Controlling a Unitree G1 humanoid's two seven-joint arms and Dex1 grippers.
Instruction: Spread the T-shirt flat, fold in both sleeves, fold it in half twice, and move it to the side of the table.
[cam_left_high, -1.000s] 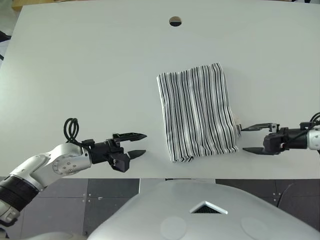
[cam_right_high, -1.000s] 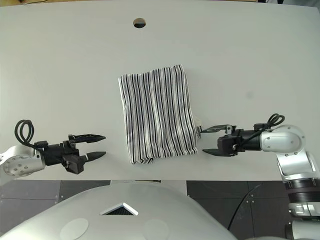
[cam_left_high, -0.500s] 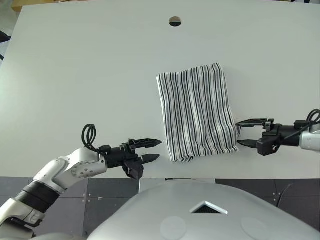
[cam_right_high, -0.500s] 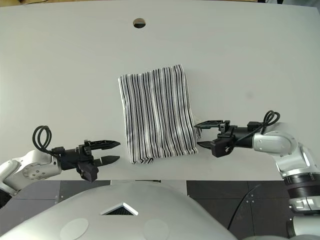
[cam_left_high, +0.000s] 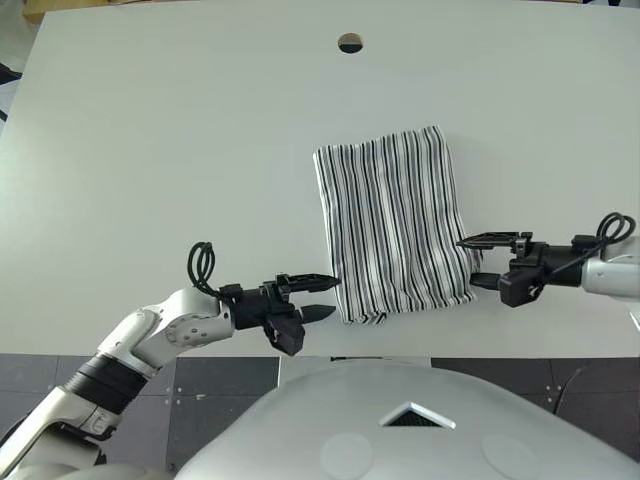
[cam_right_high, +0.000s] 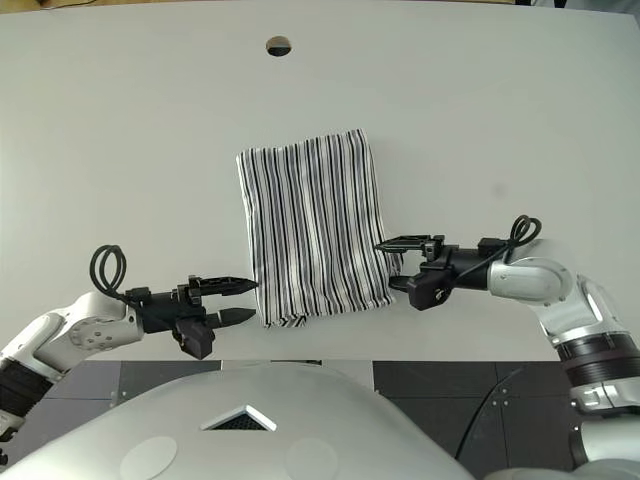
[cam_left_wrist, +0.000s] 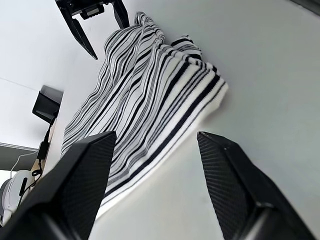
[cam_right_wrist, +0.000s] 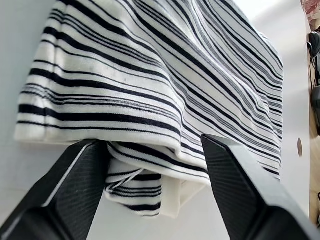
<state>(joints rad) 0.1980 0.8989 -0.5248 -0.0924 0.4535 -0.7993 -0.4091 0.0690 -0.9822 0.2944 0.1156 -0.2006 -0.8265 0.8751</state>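
Jaws open on both, my left gripper (cam_left_high: 335, 296) just off the near-left corner and my right gripper (cam_left_high: 466, 262) straddling the near-right corner of the folded black-and-white striped fabric T-shirt (cam_left_high: 395, 235) on the white table (cam_left_high: 180, 150), I judge it light and limp, so I'd pinch all layers there.

No readable text or labels anywhere
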